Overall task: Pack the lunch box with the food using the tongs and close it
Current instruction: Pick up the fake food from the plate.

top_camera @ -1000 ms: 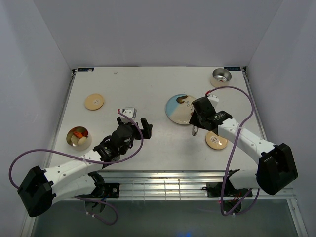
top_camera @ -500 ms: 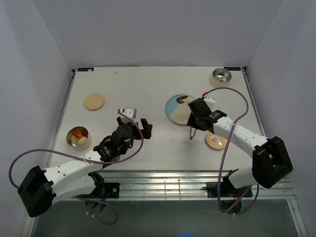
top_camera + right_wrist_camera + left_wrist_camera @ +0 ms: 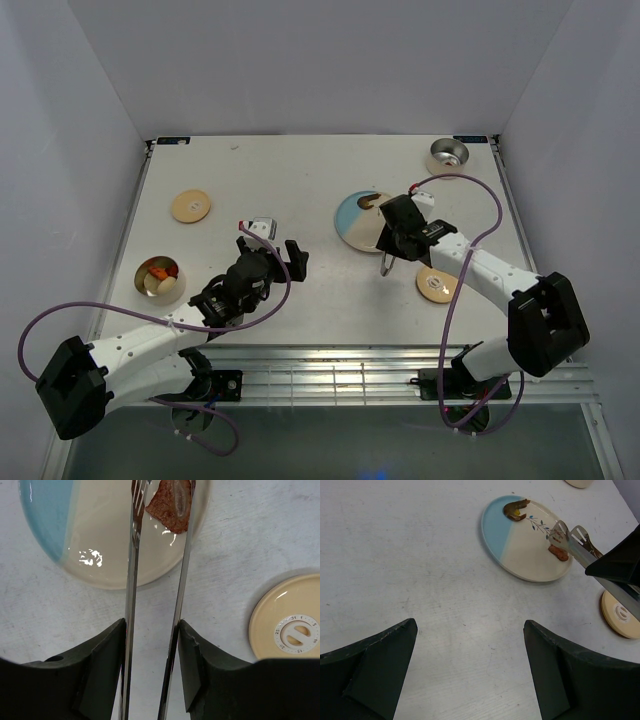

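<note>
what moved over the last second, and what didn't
The right gripper, shut on the tongs, moved slightly left. The tong tips are now at the reddish-brown piece near the plate's edge. Nothing was picked up or let go. The left gripper stayed put, jaws open; the plate and its food did not move.
</note>
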Controlling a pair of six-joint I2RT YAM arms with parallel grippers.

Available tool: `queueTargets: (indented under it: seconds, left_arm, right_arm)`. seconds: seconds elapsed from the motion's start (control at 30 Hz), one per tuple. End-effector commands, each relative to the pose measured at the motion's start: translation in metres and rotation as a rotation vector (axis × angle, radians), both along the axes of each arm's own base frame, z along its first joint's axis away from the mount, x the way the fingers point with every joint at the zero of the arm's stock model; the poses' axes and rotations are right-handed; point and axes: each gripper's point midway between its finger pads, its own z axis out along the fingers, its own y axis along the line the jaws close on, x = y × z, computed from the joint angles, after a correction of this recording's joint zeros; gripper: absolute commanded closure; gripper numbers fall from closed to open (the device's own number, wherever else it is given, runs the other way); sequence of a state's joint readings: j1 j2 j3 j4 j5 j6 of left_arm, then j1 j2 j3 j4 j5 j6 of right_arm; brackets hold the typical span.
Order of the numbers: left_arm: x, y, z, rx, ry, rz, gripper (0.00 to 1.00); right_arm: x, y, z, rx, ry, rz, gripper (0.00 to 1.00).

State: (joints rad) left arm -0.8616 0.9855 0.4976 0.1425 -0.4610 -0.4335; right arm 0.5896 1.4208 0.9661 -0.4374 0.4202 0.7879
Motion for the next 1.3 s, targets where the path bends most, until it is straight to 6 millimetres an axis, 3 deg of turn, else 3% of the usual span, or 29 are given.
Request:
queueTargets:
  seconds: [0.0,0.57,1.0,1.27]
  left_arm:
    - [0.001,0.000,0.011,-0.016,-0.028,0.005,0.02]
    - [0.003,0.001,0.009,-0.002,-0.026,0.016,0.02]
    - [0.003,0.002,0.009,0.003,-0.028,0.021,0.02]
    - [0.004,0.004,0.008,0.005,-0.027,0.029,0.02]
  right_arm:
    - [0.018,0.005,0.014,0.041,-0.060,-0.052,0.50]
    - [0.030,0.003,0.015,0.055,-0.053,-0.058,0.53]
    - [0.028,0.008,0.011,0.084,-0.044,-0.025,0.57]
    - [0.041,0.018,0.027,0.064,-0.107,0.078,0.57]
